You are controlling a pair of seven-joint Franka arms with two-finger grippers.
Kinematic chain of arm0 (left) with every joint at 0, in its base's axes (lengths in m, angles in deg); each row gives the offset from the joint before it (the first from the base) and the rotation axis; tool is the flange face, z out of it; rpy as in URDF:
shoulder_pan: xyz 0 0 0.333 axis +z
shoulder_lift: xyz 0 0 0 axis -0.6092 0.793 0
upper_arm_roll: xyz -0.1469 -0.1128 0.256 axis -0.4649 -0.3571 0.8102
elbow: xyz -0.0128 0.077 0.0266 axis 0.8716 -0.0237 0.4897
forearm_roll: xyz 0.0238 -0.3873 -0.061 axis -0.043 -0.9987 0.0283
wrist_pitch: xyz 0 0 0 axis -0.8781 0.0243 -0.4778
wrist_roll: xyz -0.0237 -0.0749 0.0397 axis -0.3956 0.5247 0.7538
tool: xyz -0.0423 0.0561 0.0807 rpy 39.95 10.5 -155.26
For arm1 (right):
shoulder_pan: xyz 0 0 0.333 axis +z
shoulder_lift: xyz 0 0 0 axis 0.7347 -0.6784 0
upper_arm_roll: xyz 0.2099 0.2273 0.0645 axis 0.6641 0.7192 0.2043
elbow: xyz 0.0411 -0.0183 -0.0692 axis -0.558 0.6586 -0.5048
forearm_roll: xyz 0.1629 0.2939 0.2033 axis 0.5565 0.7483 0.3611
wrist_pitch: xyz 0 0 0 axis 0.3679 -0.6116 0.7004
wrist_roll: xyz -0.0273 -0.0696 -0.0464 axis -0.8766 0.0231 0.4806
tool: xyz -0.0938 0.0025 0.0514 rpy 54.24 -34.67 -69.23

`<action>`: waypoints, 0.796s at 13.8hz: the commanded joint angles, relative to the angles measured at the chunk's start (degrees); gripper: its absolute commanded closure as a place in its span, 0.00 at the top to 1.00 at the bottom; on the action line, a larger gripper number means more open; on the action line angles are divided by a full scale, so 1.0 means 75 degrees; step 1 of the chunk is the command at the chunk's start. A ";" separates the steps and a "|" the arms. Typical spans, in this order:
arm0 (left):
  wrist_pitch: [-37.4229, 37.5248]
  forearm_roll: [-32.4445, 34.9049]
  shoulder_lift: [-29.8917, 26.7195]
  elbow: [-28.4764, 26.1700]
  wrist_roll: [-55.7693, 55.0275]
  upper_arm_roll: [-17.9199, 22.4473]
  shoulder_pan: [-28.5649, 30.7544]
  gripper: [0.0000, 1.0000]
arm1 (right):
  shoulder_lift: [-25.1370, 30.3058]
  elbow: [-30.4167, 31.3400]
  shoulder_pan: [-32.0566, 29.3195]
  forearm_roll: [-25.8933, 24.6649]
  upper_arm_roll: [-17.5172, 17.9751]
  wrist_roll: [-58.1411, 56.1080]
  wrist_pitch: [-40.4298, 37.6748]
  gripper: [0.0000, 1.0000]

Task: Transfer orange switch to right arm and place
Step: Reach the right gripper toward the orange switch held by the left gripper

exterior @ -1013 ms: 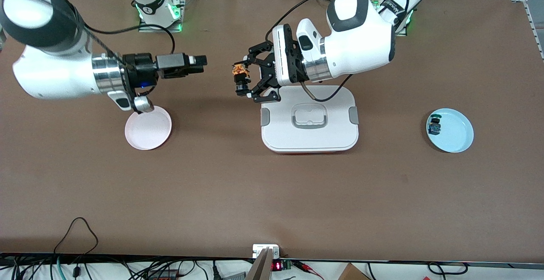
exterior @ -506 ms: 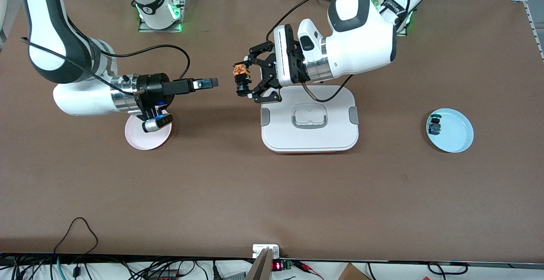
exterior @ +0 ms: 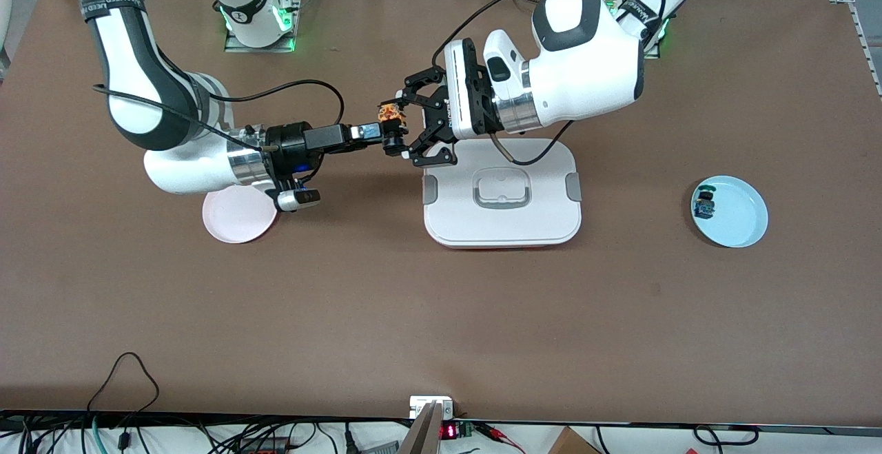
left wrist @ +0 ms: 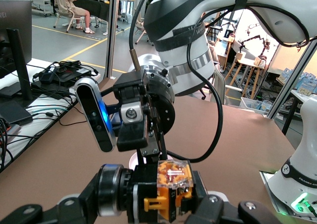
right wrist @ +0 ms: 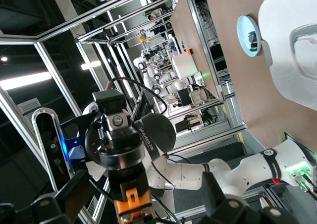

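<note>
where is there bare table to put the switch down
Free: the wide brown stretch nearer the front camera than the white lidded box; the gap between the box and the blue plate. The pink plate is bare. Crowded: where both grippers meet at the orange switch.

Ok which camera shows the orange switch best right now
The left wrist view: the orange switch fills the foreground, close up in the left gripper. The front view shows it tiny; the right wrist view only its orange end.
</note>
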State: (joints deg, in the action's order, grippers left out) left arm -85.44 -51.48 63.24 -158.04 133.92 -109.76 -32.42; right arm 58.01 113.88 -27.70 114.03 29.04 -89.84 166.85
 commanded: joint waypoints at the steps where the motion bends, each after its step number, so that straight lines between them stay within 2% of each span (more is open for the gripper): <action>1: 0.0018 -0.0344 -0.0061 -0.0011 0.0314 -0.0126 0.0128 0.12 | -0.0013 -0.0025 0.0073 0.0380 0.0009 -0.0314 -0.0022 1.00; 4: 0.0018 -0.0344 -0.0061 -0.0011 0.0314 -0.0126 0.0128 0.12 | -0.0047 -0.0025 0.0189 0.0826 0.0021 -0.0326 -0.0023 1.00; 9: 0.0030 -0.0344 -0.0061 -0.0011 0.0314 -0.0126 0.0128 0.12 | -0.0095 -0.0025 0.0178 0.0862 0.0021 -0.0466 -0.0070 0.99; 10: 0.0030 -0.0344 -0.0073 -0.0023 0.0326 -0.0126 0.0128 0.12 | -0.0095 -0.0013 0.0178 0.0862 0.0021 -0.0525 -0.0081 0.94; 11: 0.0030 -0.0344 -0.0073 -0.0011 0.0314 -0.0126 0.0128 0.12 | -0.0095 -0.0025 0.0178 0.0862 0.0021 -0.0526 -0.0139 0.83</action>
State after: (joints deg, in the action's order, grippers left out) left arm -85.44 -51.49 63.24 -158.04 134.01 -109.84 -32.35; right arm 57.59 113.87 -26.46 119.23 29.18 -92.26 166.72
